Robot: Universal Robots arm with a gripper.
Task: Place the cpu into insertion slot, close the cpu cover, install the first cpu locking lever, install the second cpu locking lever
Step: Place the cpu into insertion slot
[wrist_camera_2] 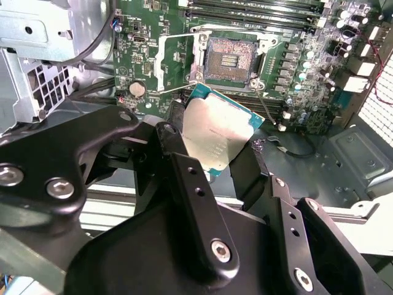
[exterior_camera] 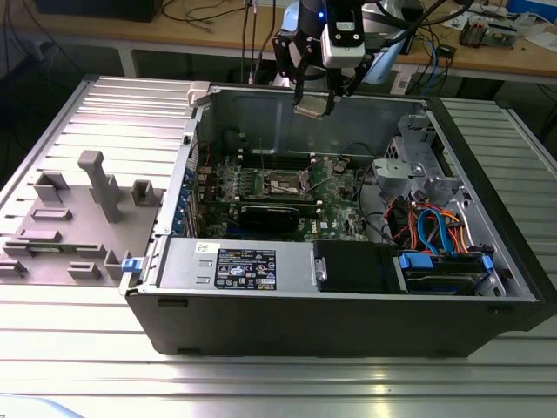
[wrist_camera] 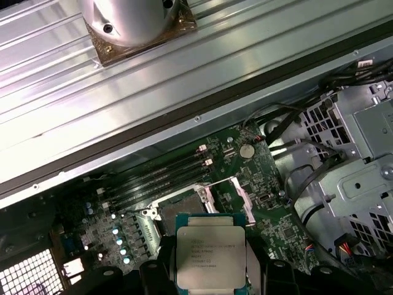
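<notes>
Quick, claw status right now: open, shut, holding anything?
Claw: shut on the cpu, held in the air above the empty insertion slot.

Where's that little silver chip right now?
In the exterior view the chip is clamped in the gripper, above the open computer case, with the empty socket on the green board below it.

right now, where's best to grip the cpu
By two opposite thin edges, coming from its metal-top side, as the gripper holds the cpu now. It is a flat, thin square, so probably only the edges offer a firm hold.
</notes>
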